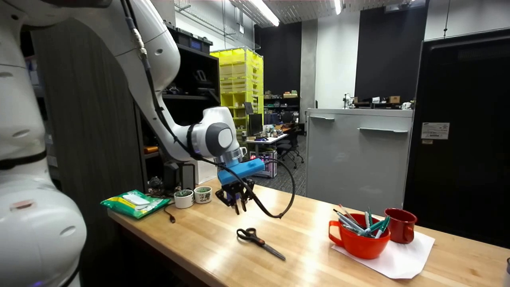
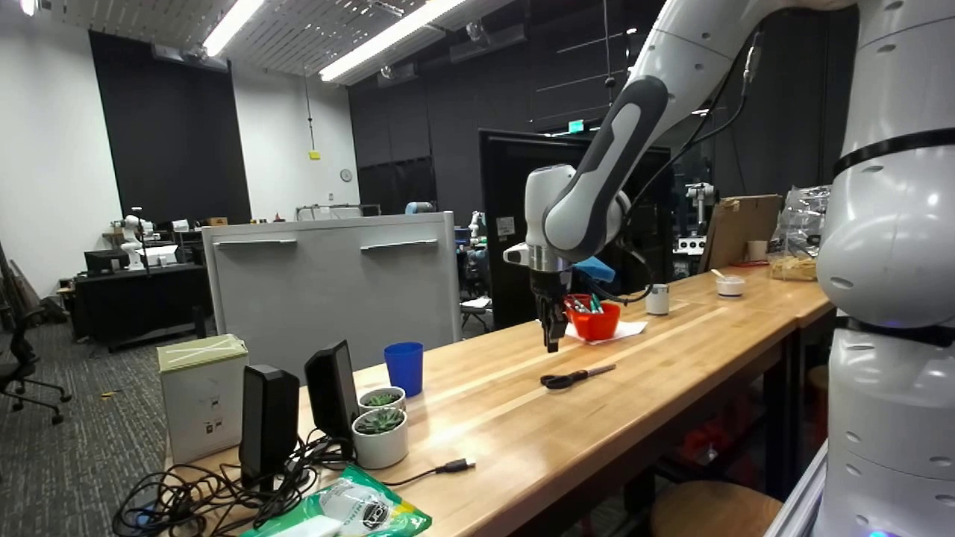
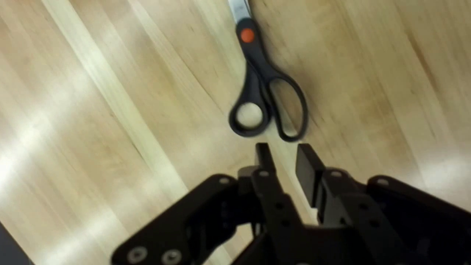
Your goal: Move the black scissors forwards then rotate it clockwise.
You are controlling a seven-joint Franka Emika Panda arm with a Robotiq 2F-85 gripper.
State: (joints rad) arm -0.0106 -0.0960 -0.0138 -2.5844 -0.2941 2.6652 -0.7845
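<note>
The black scissors lie flat on the wooden table; they show in both exterior views (image 1: 258, 240) (image 2: 568, 378) and in the wrist view (image 3: 254, 51). They have black looped handles, an orange pivot and silver blades. The blades look closed in an exterior view; the wrist view cuts off their tips. My gripper (image 1: 240, 210) (image 2: 552, 347) points down and hangs above the table near the handle end, apart from the scissors. In the wrist view the fingertips (image 3: 282, 147) stand partly apart just below the handle loops, with nothing between them.
A red bowl (image 1: 360, 244) of pens and teal-handled tools and a dark red mug (image 1: 401, 218) stand on white paper (image 1: 414, 255). Potted plants (image 2: 382, 447), a blue cup (image 2: 404, 369), speakers (image 2: 332, 388), a cable plug (image 2: 455, 466) and a green packet (image 1: 117, 203) are at one end.
</note>
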